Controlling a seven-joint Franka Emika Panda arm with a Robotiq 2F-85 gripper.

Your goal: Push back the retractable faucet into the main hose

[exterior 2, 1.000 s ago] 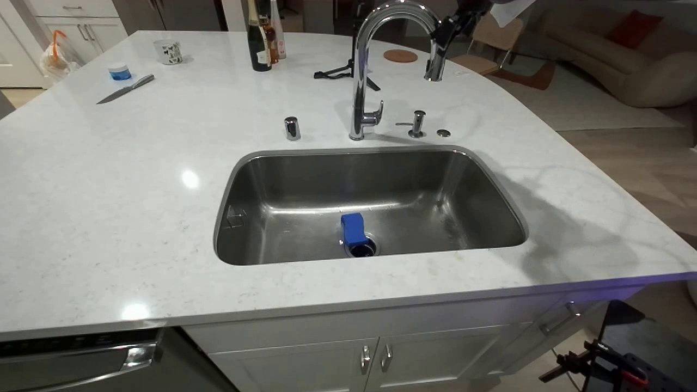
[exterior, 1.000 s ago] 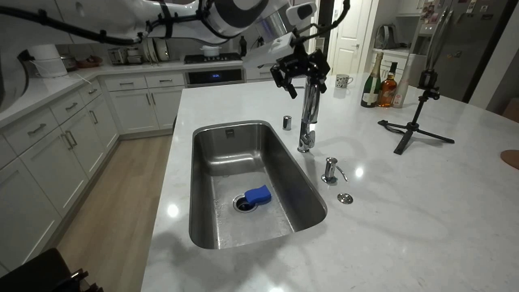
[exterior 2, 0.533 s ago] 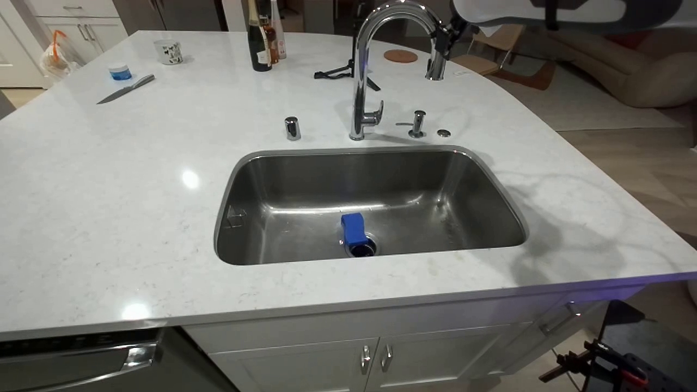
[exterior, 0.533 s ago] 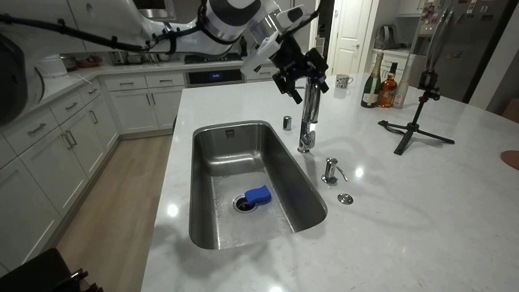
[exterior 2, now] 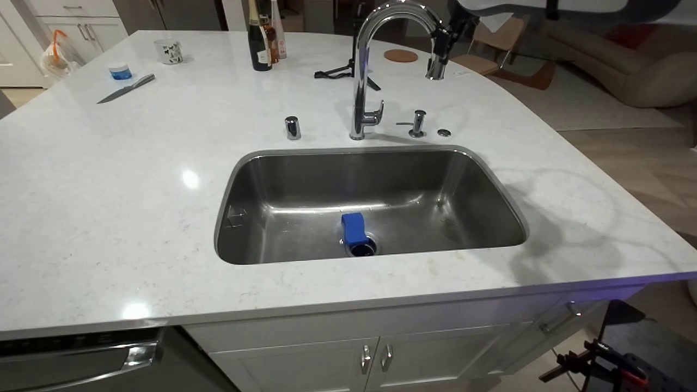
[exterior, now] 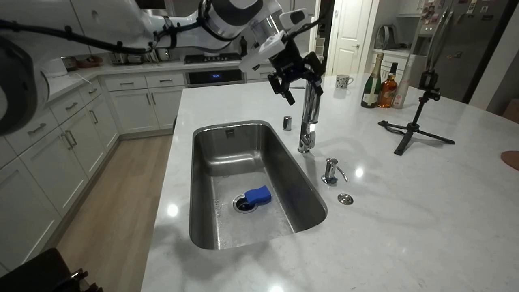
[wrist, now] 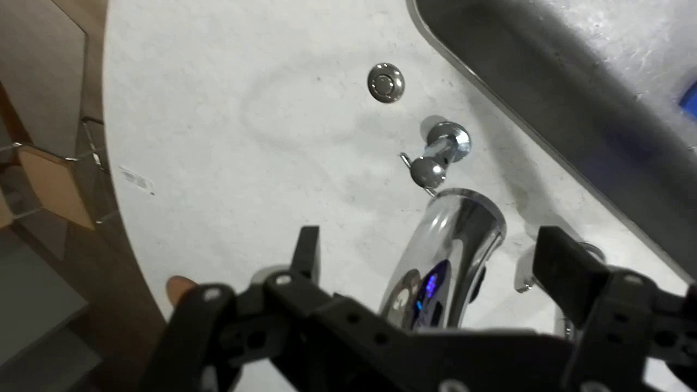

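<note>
Runs white arm [exterior 2: 588, 5] across the upper right of the frame in an exterior view, versus only a small white piece a second ago. In an exterior view, puts fingers [exterior: 289, 97] slightly further left in the frame than half a second ago, and hangs elbow [exterior: 16, 95] lower at the left edge. Leaves blue object [exterior 2: 354, 228] in sink [exterior 2: 348, 169], lower middle of the frame, same as before.

Puts retractable faucet [exterior 2: 435, 69] upper right of center in an exterior view, at the down-turned end of main hose [exterior 2: 360, 87], above the counter [exterior 2: 136, 218], slightly tilted, lower end pointing down. Looks short, slim, silvery, very shiny. In wrist view, runs from bottom center up to right of center, round end uppermost, blue-violet reflection on side, cut off at the bottom by black linkage [wrist: 348, 326].

Shows fingers parted, one each side of retractable faucet, with gaps both sides in wrist view. Can't tell contact deeper in, behind black linkage, nor seating in main hose.
</note>
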